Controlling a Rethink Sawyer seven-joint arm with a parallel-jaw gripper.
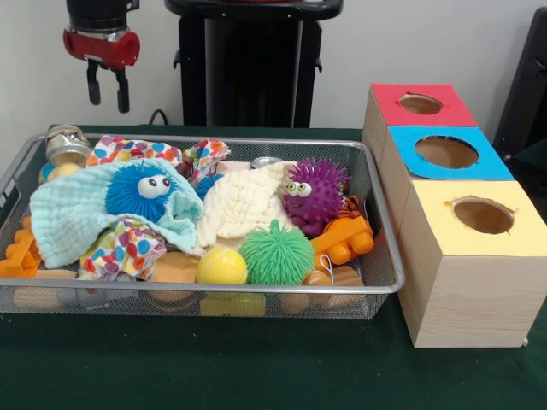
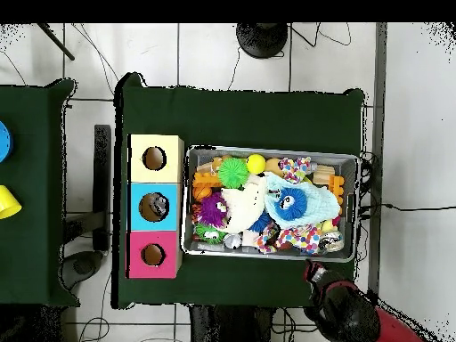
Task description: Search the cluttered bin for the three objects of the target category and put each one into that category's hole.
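Note:
The wire mesh bin [image 1: 386, 224] [image 2: 272, 150] is full of toys. A blue spiky ball with eyes [image 1: 141, 191] [image 2: 287, 201] lies on a pale blue cloth [image 1: 68, 218]. Right of it are a purple spiky ball with eyes [image 1: 314, 193] [image 2: 212, 210], a green spiky ball [image 1: 275, 253] [image 2: 234, 170] and a yellow ball [image 1: 221, 266] [image 2: 256, 163]. My gripper [image 1: 108, 102] [image 2: 316, 272] hangs open and empty, high above the bin's far left corner in the front view. The red [image 1: 444, 109], blue [image 1: 402, 162] and yellow [image 1: 427, 224] topped boxes each have a round hole.
Orange blocks [image 1: 344, 239], a cream cloth [image 1: 238, 205], spotted cloths [image 1: 128, 246], a jar [image 1: 67, 143] and wooden pieces [image 1: 175, 268] crowd the bin. The boxes stand in a row against the bin's right side. In the overhead view something shows inside the blue box's hole [image 2: 154, 207].

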